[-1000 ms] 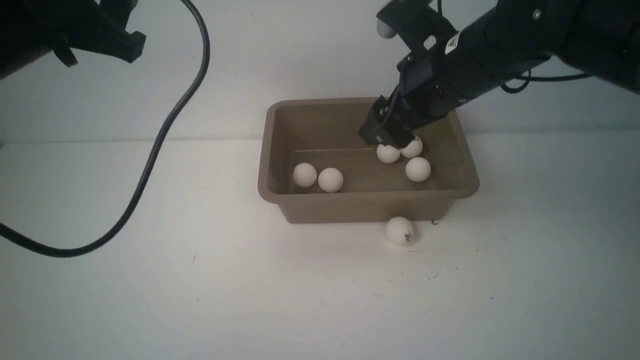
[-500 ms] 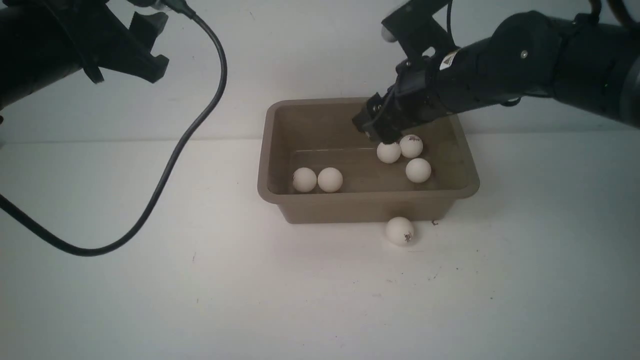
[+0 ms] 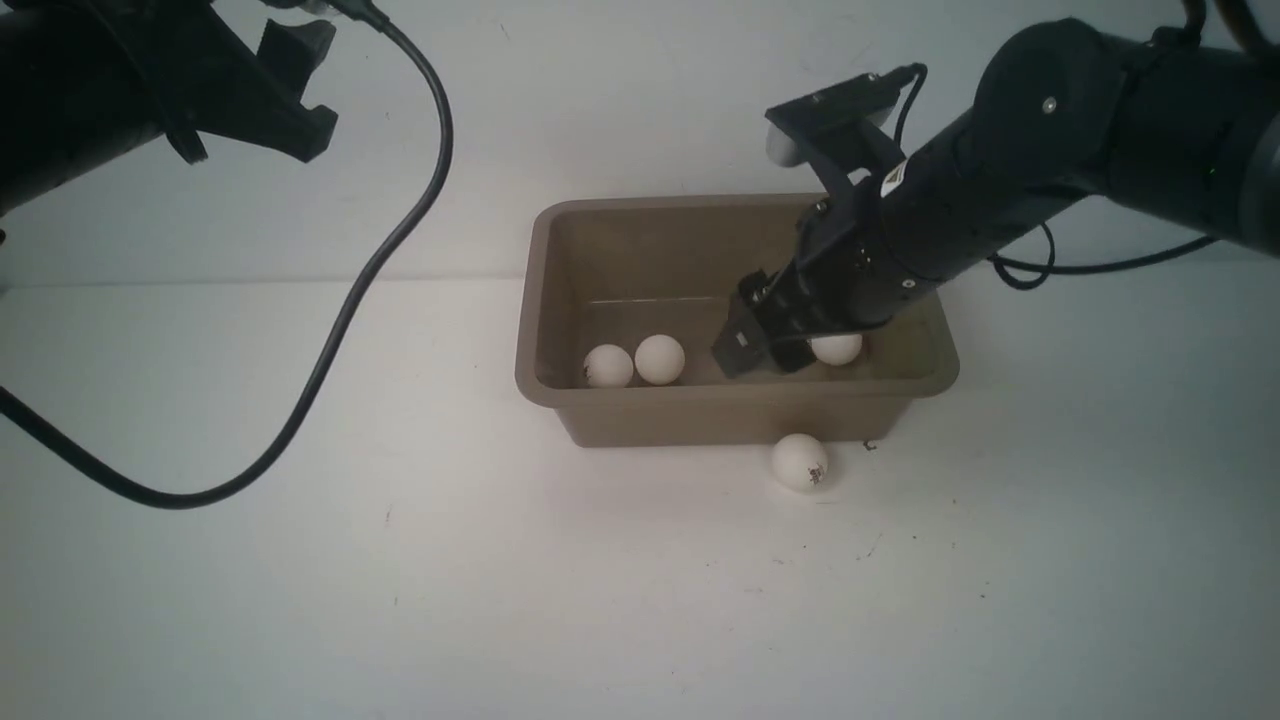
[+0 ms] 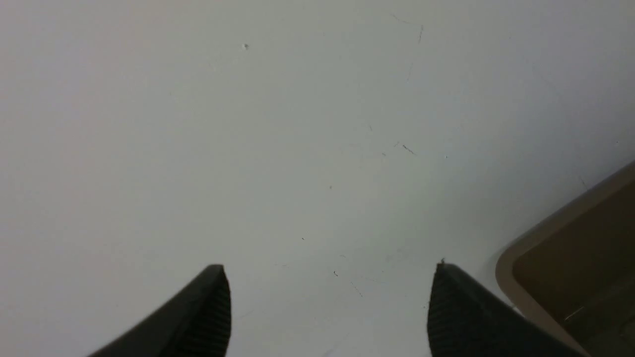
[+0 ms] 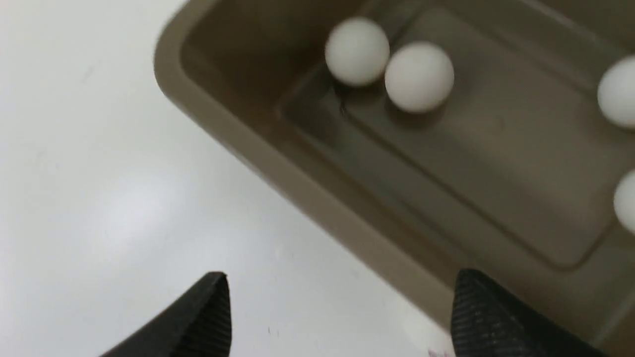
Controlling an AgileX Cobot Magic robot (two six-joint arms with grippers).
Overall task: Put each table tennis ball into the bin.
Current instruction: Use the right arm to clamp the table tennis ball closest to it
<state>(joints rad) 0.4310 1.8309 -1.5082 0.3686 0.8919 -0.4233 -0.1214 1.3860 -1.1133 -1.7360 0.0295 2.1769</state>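
The taupe bin point(image 3: 735, 410) stands mid-table. Two white table tennis balls point(image 3: 608, 366) point(image 3: 659, 358) lie side by side at its left, and a third point(image 3: 838, 348) peeks from behind my right gripper point(image 3: 762, 358). That gripper hangs open and empty over the bin's near part. In the right wrist view its jaws point(image 5: 341, 273) straddle the bin's near rim point(image 5: 297, 183), with the ball pair point(image 5: 357, 51) beyond them. One logo-marked ball point(image 3: 800, 461) rests on the table against the bin's front wall. My left gripper point(image 3: 318, 85) is raised at far left, open and empty.
A black cable point(image 3: 330, 300) loops from the left arm down across the left of the white table point(image 3: 500, 600). In the left wrist view the open jaws point(image 4: 328, 267) look down on bare table, with a corner of the bin point(image 4: 521, 248) at the edge.
My right gripper has come down and toward the bin's near wall, now covering balls at the right. The left arm shifted a little rightward a second ago and has since held still.
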